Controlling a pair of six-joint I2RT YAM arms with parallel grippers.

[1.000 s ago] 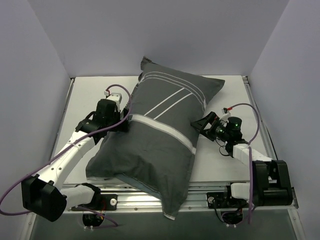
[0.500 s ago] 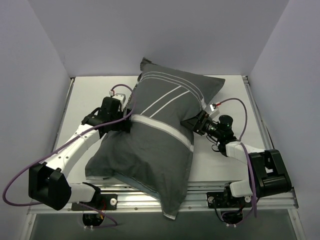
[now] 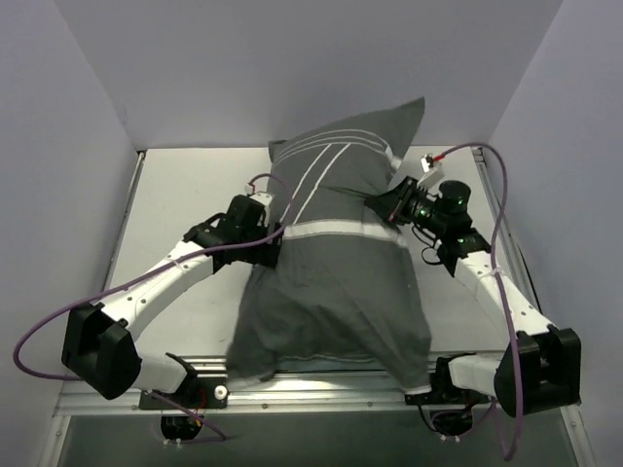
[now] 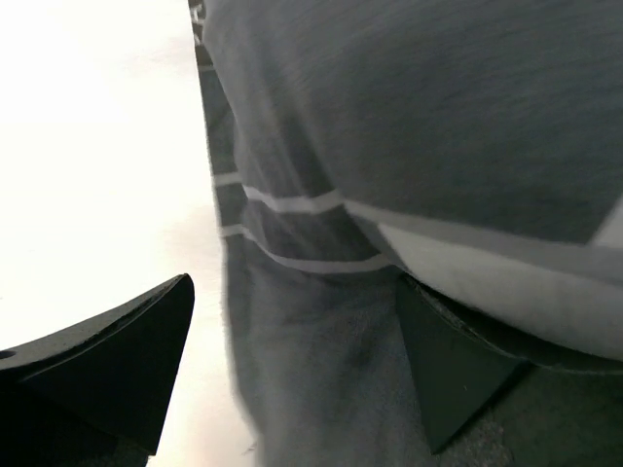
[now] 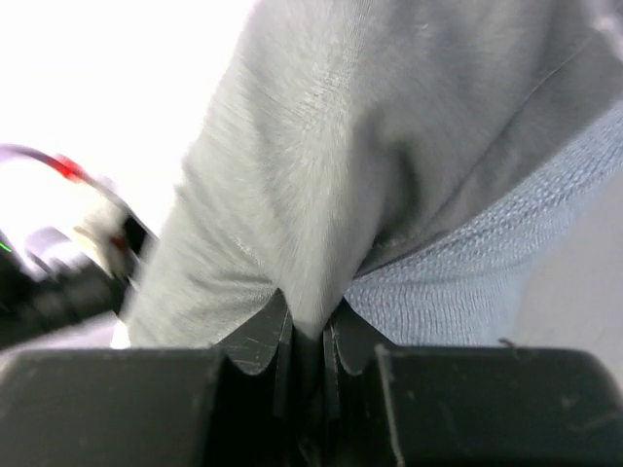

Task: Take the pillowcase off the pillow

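The dark grey striped pillowcase (image 3: 331, 282) stands raised in the middle of the table, its far corner pointing up and its lower end draped to the near edge. The pillow is hidden inside it. My right gripper (image 3: 392, 200) is shut on a pinch of the pillowcase's right side; in the right wrist view the cloth (image 5: 311, 175) bunches up between the closed jaws (image 5: 308, 326). My left gripper (image 3: 273, 249) presses against the left side at the wide white stripe. Its jaws (image 4: 292, 292) stand open with striped cloth (image 4: 389, 126) between and above the fingers (image 4: 448, 379).
The white tabletop (image 3: 175, 195) lies between pale walls on three sides. A metal rail (image 3: 321, 368) runs along the near edge under the hanging cloth. Purple cables (image 3: 39, 331) loop off both arms.
My right gripper shut on the pillowcase's side and lifted it up and back. The bundle swung upright, its lower end sliding right along the near edge. The left arm followed to the right, still open.
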